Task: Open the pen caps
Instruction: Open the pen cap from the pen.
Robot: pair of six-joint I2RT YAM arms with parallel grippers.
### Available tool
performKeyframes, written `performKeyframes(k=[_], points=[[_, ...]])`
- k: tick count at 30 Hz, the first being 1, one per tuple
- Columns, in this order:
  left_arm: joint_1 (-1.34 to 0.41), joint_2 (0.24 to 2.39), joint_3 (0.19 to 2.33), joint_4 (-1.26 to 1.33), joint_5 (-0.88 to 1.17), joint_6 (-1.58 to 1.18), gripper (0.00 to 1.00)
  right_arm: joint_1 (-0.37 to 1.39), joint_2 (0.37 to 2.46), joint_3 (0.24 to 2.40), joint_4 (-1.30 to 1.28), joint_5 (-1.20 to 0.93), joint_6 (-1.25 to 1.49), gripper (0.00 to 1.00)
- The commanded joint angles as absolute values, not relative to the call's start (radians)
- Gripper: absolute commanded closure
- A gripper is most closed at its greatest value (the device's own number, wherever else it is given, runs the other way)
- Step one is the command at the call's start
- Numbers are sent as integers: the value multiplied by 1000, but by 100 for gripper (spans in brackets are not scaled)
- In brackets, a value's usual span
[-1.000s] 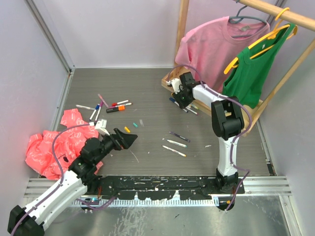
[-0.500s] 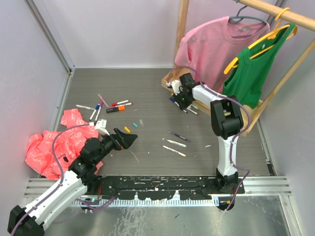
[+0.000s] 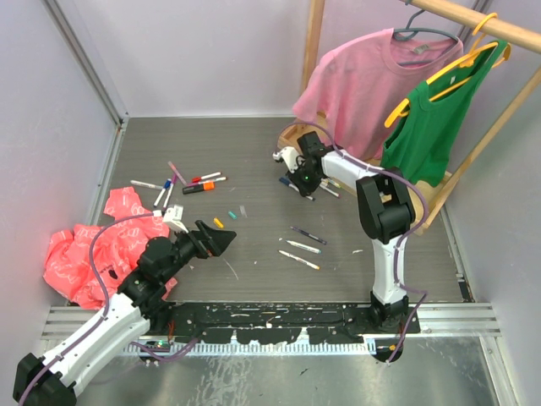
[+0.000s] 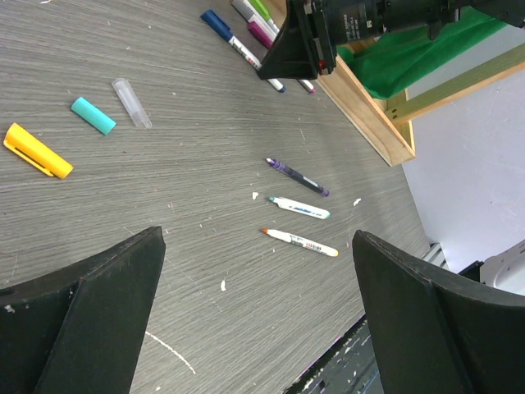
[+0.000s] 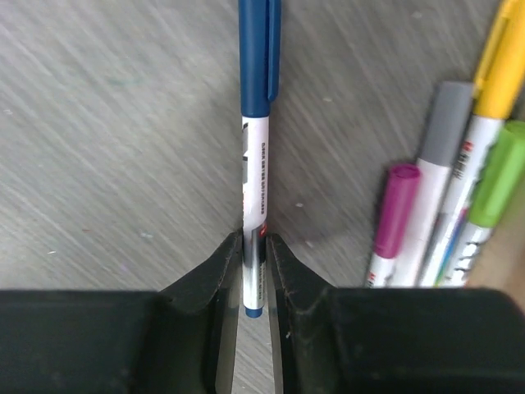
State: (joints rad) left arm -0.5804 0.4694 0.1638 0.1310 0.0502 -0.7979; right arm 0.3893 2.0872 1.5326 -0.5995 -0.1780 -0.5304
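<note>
Jaws of your right gripper (image 5: 253, 246) are pinched on the white barrel of the blue pen (image 5: 255, 156), which lies on the table (image 5: 98, 123) with its blue cap (image 5: 259, 57) on, pointing away. More capped pens (image 5: 443, 189) lie just beside it on the right. Your left gripper (image 4: 256, 238) hangs wide open, holding nothing, near the loose yellow cap (image 4: 37, 150) and teal cap (image 4: 93, 115).

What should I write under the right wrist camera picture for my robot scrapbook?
Right gripper pinches a blue-capped pen by its white barrel, beside other capped pens on the table.
</note>
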Motion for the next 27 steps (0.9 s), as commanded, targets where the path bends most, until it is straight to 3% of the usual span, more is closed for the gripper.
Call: performKeyframes(k=[1, 7, 17, 23, 27], points=[[-578, 467, 169, 193, 63, -801, 2, 426, 2044, 1516, -634, -196, -563, 73], [-577, 468, 173, 194, 64, -804, 2, 442, 2071, 1527, -642, -194, -553, 67], [-578, 515, 181, 232, 85, -816, 2, 446, 2131, 1551, -660, -140, -546, 68], [-578, 535, 187, 247, 98, -823, 2, 445, 2146, 1567, -685, -156, -545, 80], [-578, 539, 183, 270, 109, -832, 2, 446, 2117, 1570, -690, -186, -546, 96]])
